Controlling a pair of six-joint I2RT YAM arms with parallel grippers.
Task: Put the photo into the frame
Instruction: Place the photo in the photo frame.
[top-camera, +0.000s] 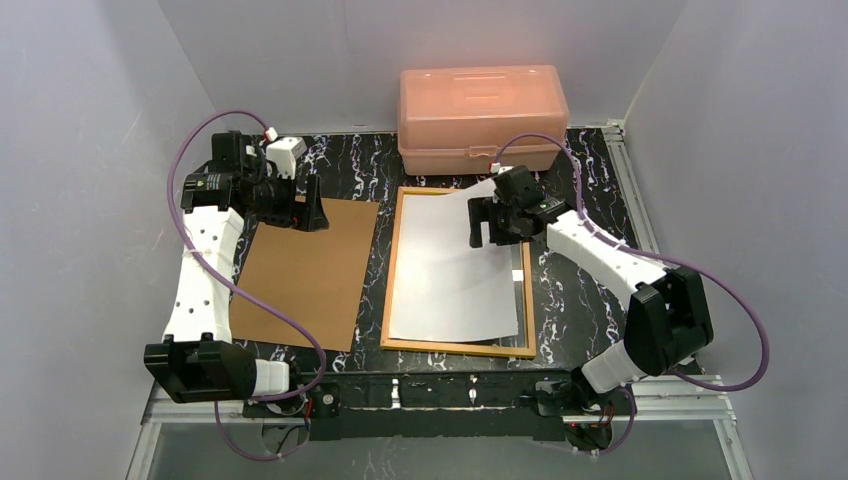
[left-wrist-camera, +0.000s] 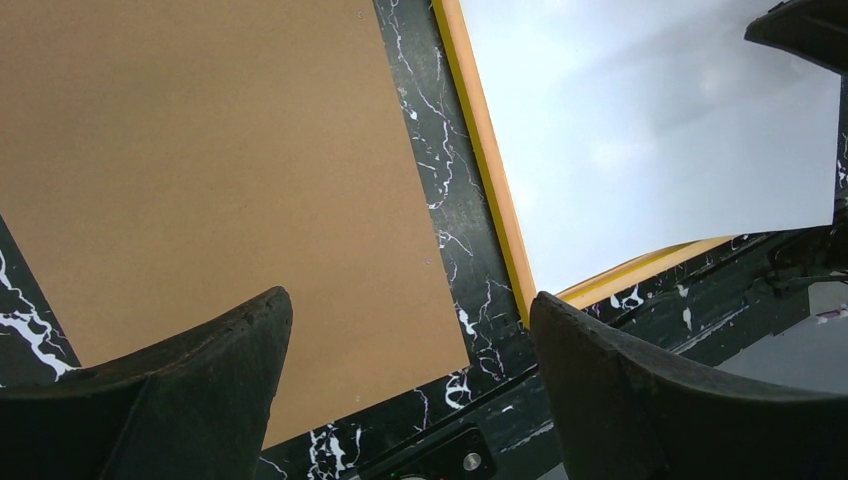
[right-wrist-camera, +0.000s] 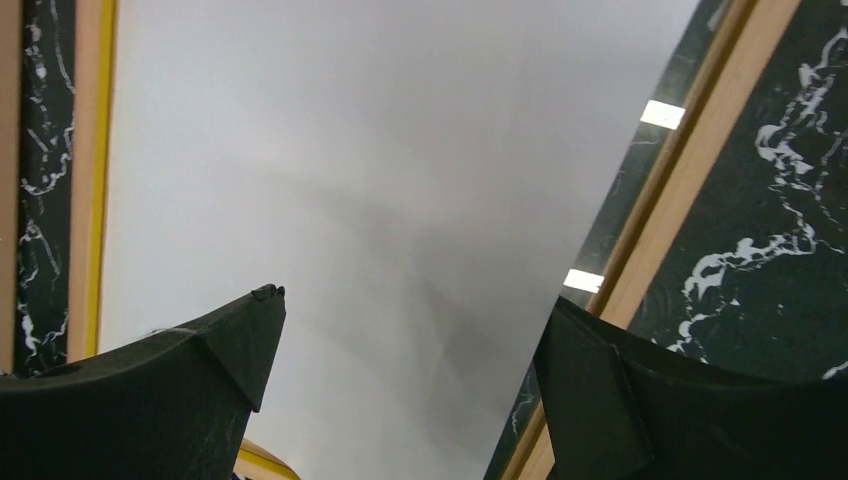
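Centre table, we see the photo (top-camera: 455, 265) lying pale side up, skewed inside the frame (top-camera: 389, 290), one far corner poking over the rim toward the salmon-pink box (top-camera: 482, 115). Our right gripper (top-camera: 497, 232) hangs over that end, fingers spread, gripping nothing. Left gripper (top-camera: 303, 215), also spread and holding nothing, hangs over the brown backing board (top-camera: 300, 270) beside the frame.

White arms (top-camera: 200, 290), black joints (top-camera: 670, 320), purple cables (top-camera: 762, 335)

Photo (top-camera: 450, 270) lies skewed in frame (top-camera: 390, 280), R gripper (top-camera: 487, 234) over its far-right part, jaws apart.
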